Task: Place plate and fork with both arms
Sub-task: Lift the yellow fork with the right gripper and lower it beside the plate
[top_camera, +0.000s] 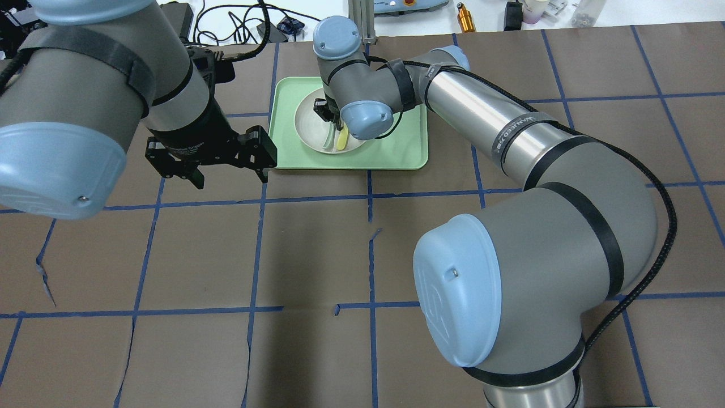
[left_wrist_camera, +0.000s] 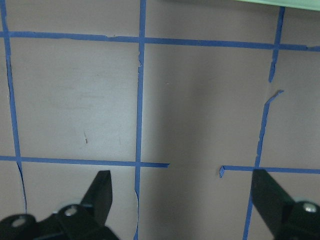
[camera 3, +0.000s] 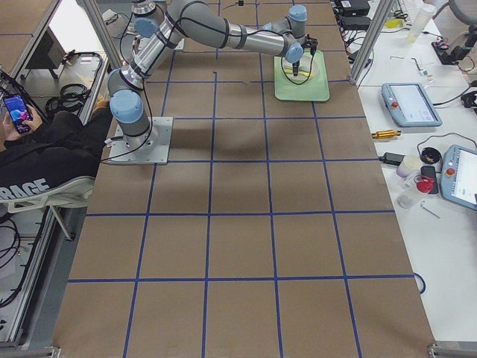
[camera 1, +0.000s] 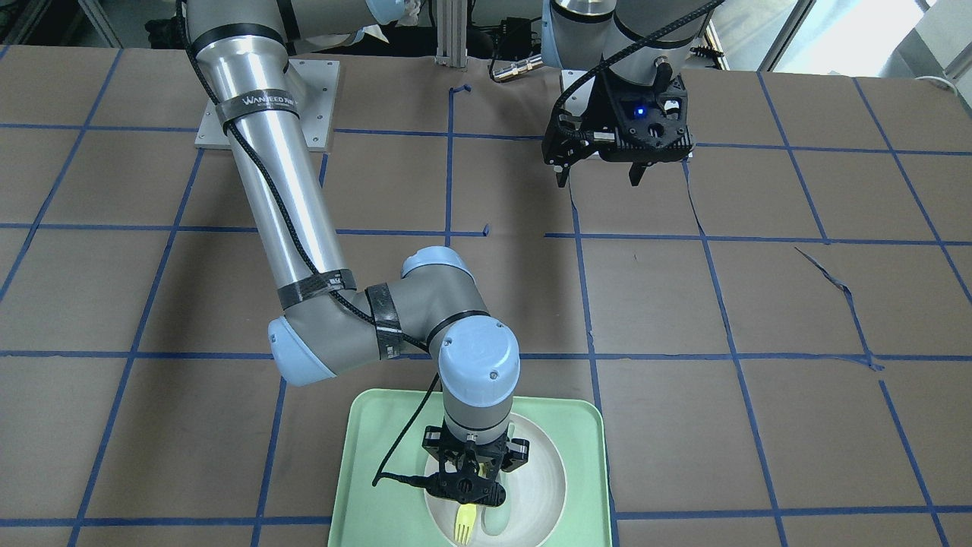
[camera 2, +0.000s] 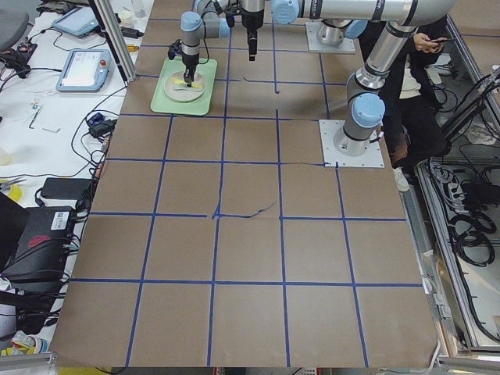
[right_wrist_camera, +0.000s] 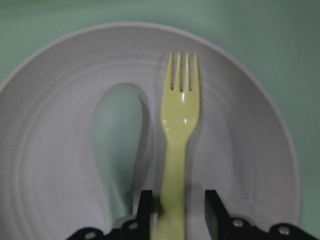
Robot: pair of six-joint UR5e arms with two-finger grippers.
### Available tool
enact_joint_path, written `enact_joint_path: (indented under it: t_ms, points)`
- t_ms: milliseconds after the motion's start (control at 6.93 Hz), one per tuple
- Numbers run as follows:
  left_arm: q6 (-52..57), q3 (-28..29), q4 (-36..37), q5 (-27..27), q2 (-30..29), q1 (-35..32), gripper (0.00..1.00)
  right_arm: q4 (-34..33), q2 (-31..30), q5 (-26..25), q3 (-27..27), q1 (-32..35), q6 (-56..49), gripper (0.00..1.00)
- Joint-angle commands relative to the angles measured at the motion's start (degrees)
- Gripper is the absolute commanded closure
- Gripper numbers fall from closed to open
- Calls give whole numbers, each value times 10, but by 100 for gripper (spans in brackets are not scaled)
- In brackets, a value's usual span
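Right wrist-mounted view: right gripper (right_wrist_camera: 177,196) fingers unclenched, astride fork (right_wrist_camera: 180,120) handle at lower centre; fork on plate (right_wrist_camera: 245,150) beside spoon (right_wrist_camera: 117,130). Left gripper (left_wrist_camera: 180,175) spread, idle. Risk: off-centre closure skids fork against spoon.

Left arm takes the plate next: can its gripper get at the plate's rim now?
Probably yes: the left gripper hangs open near the tray, and the plate shows bare rim on that side. The right gripper straddles the fork mid-plate.
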Motion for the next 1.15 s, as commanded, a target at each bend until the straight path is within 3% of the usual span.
enact_joint_path:
  t_ms: [0,144,289,722,1010]
  points:
    - [0,0,0,0,0,0,0,1,0,0,4,0,-1,69]
    - [0,0,0,-1,-1,0,0,1,-2,-1,12,0,-5,85]
    - [0,0,0,-1,-1,0,0,1,-5,0,11,0,-6,90]
    - [0,2,1,-1,-1,0,0,7,-59,2,23,-14,-85,92]
    - [0,0,1,-1,-2,0,0,8,-102,3,89,-69,-200,92]
